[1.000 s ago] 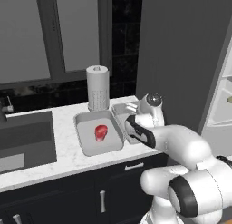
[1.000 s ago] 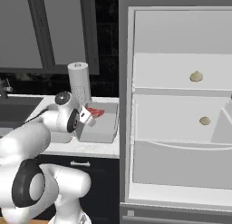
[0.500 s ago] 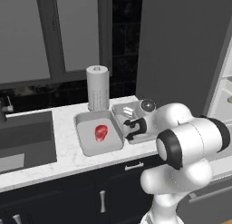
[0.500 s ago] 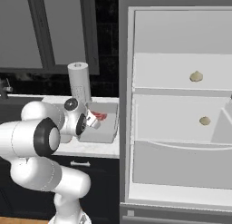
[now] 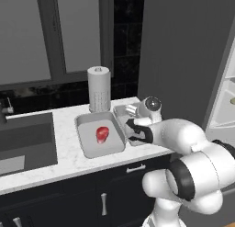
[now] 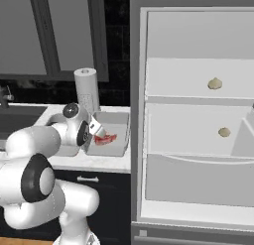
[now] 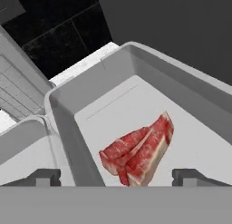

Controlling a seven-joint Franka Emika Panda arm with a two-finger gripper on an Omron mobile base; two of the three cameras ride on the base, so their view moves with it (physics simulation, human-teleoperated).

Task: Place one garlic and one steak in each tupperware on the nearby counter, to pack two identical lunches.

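Packing the second tub with its steak looks like the step in hand. In the left base view, two grey tubs sit side by side on the worktop (image 5: 64, 159) in front of the paper-towel roll (image 5: 99, 89). The left tub (image 5: 87, 145) holds a red steak (image 5: 102, 134); the right tub (image 5: 120, 112) is mostly hidden behind the arm, and the hand (image 5: 133, 132) sits low over it.

In the right base view, the hand (image 6: 97, 128) hangs just above the right tub (image 6: 119, 121), with a second steak (image 6: 105, 139) lying inside under it. To the right, the fridge stands open with one garlic (image 6: 215, 83) on the upper shelf (image 6: 178, 92) and another garlic (image 6: 224, 132) on the shelf below.

In the hand view, the steak (image 7: 138, 153) rests flat on the tub (image 7: 149, 60) floor between the widely spread fingertips (image 7: 43, 177), which touch nothing; the meat seems released.

My judgement: both steaks are in and the garlic is still to come. The next move calls for lifting clear of the tub wall, then swinging right to the fridge shelves to pick up one bulb.
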